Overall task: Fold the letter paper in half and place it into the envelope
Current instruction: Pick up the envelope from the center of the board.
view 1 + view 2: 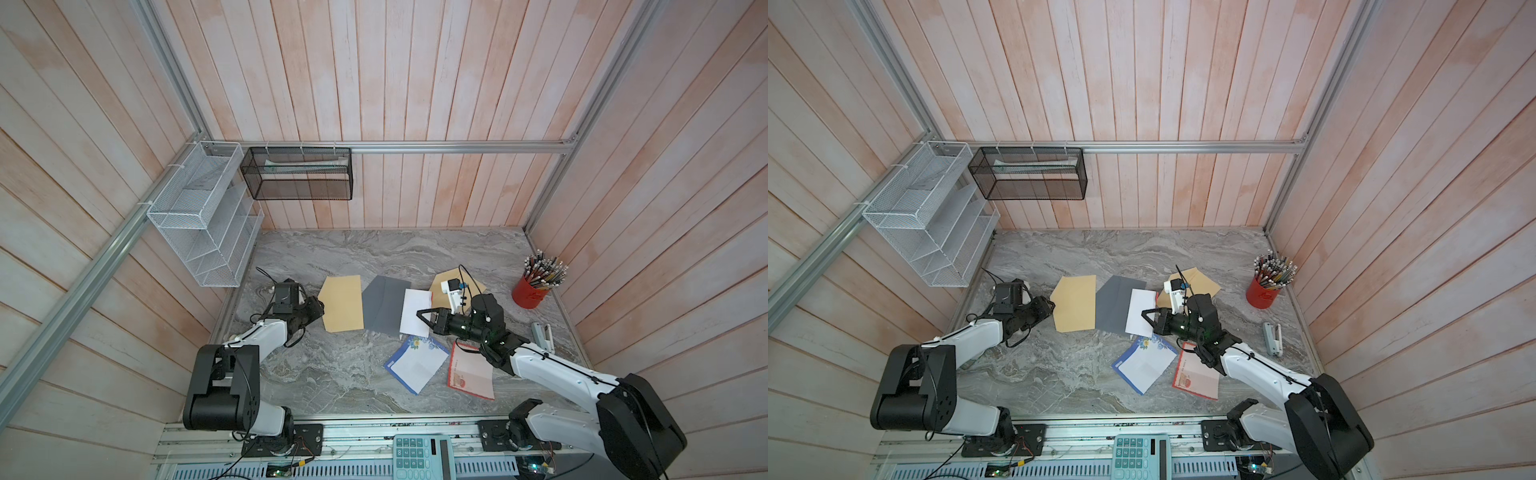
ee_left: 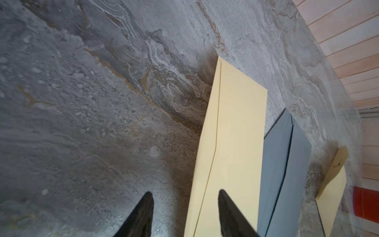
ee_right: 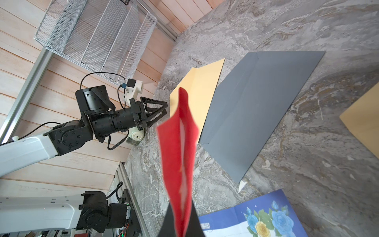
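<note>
My right gripper (image 1: 419,312) is shut on a folded letter paper (image 1: 415,307). The paper shows white in both top views and red in the right wrist view (image 3: 180,143), where it stands edge-on out of the jaws (image 3: 181,213). A tan envelope (image 1: 343,303) lies flat to the left of a grey envelope (image 1: 384,305). My left gripper (image 1: 321,309) is low at the tan envelope's left edge. In the left wrist view the gripper (image 2: 186,194) is open, with one finger over the envelope (image 2: 231,143) and the other over bare table.
A second tan envelope (image 1: 457,282) lies behind the right wrist. A blue floral sheet (image 1: 417,363) and a red-bordered sheet (image 1: 471,372) lie in front. A red pencil cup (image 1: 530,293) and a stapler (image 1: 542,334) are at the right. Wire racks (image 1: 208,216) hang on the left wall.
</note>
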